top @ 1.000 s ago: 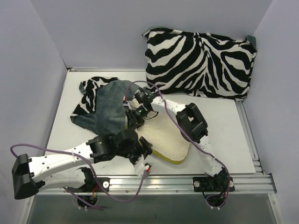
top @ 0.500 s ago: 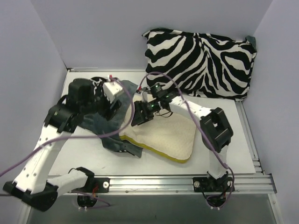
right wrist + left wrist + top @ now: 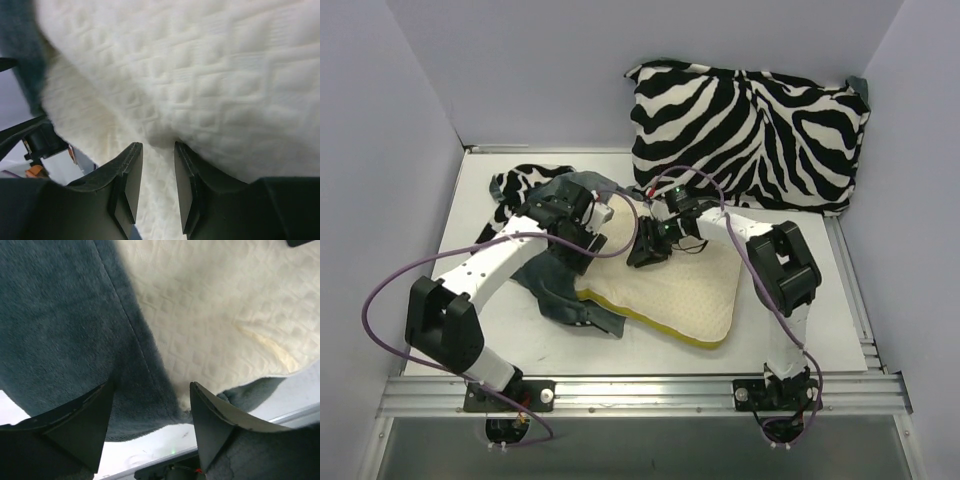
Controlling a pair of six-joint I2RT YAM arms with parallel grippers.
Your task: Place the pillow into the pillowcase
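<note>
The cream quilted pillow [image 3: 680, 295] lies flat mid-table, its left edge tucked under the pillowcase [image 3: 548, 275], whose dark teal plush face is up and whose zebra face shows at the far left. My left gripper [image 3: 582, 238] hovers over the teal hem where it meets the pillow. In the left wrist view the left gripper [image 3: 150, 387] is open wide above the pillowcase [image 3: 60, 330] and the pillow [image 3: 215, 315]. My right gripper [image 3: 645, 250] rests on the pillow's far-left corner. In the right wrist view the right gripper [image 3: 157, 145] stands narrowly open, tips pressing into the pillow [image 3: 200, 65].
A plump zebra cushion [image 3: 750, 135] leans against the back wall at the right. White walls close in left, right and behind. A metal rail [image 3: 640, 385] runs along the near edge by the arm bases. Purple cables loop off both arms.
The left arm swung from the front to the far left, then came to hover over the pillowcase hem beside the pillow. The right gripper shifted slightly right and its jaws widened.
</note>
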